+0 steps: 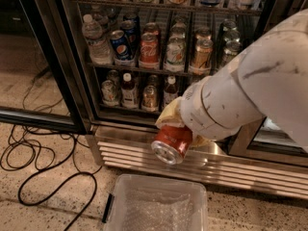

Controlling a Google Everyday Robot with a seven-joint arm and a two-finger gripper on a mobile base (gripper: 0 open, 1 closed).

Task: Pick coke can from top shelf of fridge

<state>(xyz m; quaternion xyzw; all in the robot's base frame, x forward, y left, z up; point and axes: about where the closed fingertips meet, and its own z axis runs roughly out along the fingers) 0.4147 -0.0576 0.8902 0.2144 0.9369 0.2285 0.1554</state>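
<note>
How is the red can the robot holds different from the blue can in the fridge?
The red can is tipped, silver end facing us; the blue can stands upright. The pincer grips the red can outside, low by the grille of the fridge; the blue can sits on a shelf inside. Both are soda cans of like shape.

Gripper [179,130] sits low in front of the grille [130,153], clamped on the can [172,143], with open air beneath it down to the bin [115,196]. To the left there's free passage over the floor, just a cable [43,177] lying there. At the fridge [73,81], the top shelf [144,6] and the racks below are packed close. The arm [260,85] blocks the right side, and the black door post hems in the left.
</note>
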